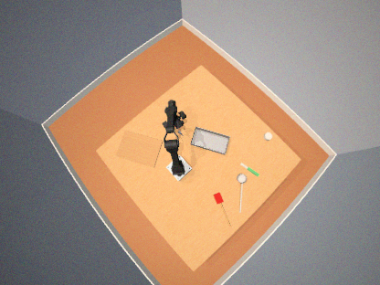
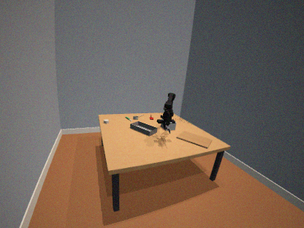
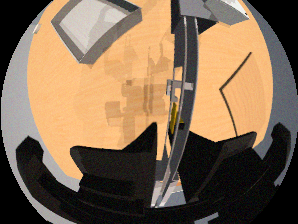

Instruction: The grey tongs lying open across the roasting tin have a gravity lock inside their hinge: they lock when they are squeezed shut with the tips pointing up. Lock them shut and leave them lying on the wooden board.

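My gripper [image 3: 162,125] is shut on the grey tongs [image 3: 189,75] [image 2: 168,130]. They run up the wrist view as long, narrow bars close together, with a yellow part between them. Which way the tips point and whether the lock is engaged cannot be told. The gripper holds them above the table, between the tin and the board. The roasting tin [image 1: 207,150] [image 2: 140,130] [image 3: 109,39] stands to one side, with no tongs on it. The wooden board [image 1: 139,148] [image 2: 194,139] [image 3: 248,95] lies flat on the other side, with nothing on it.
The arm's base [image 1: 184,170] stands between tin and board. A red-headed tool [image 1: 218,198] [image 2: 151,118], a round-headed tool with a long handle [image 1: 241,178], a green-handled tool [image 1: 252,172] and a white round object [image 1: 268,136] [image 2: 106,121] lie farther away, beyond the tin and base.
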Robot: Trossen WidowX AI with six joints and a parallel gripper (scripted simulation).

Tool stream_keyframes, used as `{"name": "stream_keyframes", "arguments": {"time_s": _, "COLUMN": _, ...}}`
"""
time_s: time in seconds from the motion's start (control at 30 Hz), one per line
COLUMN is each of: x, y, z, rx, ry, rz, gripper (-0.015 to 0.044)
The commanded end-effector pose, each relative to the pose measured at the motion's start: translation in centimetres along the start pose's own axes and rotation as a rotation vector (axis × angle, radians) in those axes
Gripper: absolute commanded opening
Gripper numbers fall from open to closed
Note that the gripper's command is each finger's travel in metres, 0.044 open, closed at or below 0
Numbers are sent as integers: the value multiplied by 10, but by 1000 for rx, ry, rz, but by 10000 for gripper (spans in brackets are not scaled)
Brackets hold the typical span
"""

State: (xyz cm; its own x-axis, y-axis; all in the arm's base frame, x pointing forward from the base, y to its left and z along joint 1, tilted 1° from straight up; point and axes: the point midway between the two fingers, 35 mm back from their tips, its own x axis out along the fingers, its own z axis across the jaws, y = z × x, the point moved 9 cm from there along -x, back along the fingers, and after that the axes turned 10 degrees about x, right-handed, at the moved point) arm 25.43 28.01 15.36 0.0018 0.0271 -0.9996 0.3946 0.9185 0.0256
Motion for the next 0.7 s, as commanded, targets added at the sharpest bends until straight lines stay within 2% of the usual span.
{"name": "stream_keyframes", "arguments": {"time_s": 0.0, "x": -3, "y": 6, "z": -8, "rx": -16, "ry": 2, "rz": 10, "gripper": -150}}
{"name": "stream_keyframes", "arguments": {"time_s": 0.2, "x": -3, "y": 12, "z": -25, "rx": -69, "ry": 3, "rz": 11, "gripper": -150}}
{"name": "stream_keyframes", "arguments": {"time_s": 0.67, "x": -4, "y": 31, "z": -115, "rx": -318, "ry": 13, "rz": 23, "gripper": -150}}
